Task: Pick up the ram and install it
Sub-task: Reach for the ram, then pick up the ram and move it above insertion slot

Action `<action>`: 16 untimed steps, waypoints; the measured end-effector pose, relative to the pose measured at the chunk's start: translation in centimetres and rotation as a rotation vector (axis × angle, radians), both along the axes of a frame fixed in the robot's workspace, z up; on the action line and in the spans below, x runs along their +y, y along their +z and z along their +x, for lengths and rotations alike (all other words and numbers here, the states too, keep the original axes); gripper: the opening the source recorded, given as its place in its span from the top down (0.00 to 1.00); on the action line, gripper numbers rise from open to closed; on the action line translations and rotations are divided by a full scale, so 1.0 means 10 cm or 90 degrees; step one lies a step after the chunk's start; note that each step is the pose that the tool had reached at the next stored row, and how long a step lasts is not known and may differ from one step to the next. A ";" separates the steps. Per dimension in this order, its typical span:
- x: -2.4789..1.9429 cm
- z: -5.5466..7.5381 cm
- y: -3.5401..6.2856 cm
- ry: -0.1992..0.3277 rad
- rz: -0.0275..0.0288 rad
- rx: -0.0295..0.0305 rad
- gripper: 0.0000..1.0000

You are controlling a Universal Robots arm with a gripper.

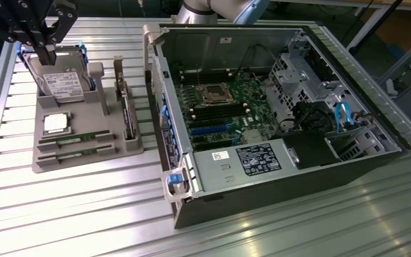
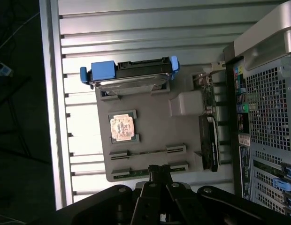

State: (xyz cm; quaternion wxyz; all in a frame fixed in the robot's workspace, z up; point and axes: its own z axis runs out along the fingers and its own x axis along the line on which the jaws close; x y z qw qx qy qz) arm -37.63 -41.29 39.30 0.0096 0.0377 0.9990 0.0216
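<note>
Ram sticks (image 1: 75, 140), two thin green ones that look just alike, stand on their long edges side by side in long slots of a grey tray (image 1: 123, 150), in the lower left of the exterior view. Both sit in the tray and have not been lifted yet. Just behind them on the same tray rests a square chip (image 1: 55, 123). Behind that, a hard drive (image 1: 64, 80) with blue side pieces leans up at the back. A bigger green card (image 1: 126, 110) stands on its edge along the side of the tray nearest the computer. The gripper (image 1: 48, 58) is black and hangs in the upper left of the exterior view, in front of the top of the hard drive, high over the tray. Its two fingers are pressed together and they pinch nothing. In the wrist view the gripper (image 2: 159, 172) points down at the tray (image 2: 155, 129). Its closed tip lines up with the ram sticks (image 2: 148, 152) and hides the middle of one of them. The square chip (image 2: 122, 127) and the hard drive (image 2: 131, 77) show there too. A big open computer case (image 1: 213, 37) lies in the middle and right of the exterior view, just beside the tray, with a green board (image 1: 223, 107) inside it. Everything sits on a shiny metal table (image 1: 84, 214) made of long strips.
</note>
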 end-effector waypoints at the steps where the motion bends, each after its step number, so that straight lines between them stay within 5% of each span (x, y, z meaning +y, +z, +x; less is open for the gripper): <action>1: -0.001 0.00 0.000 0.000 0.0000 0.0000 0.90; 16: -0.001 0.00 0.000 0.002 0.0000 0.0000 0.90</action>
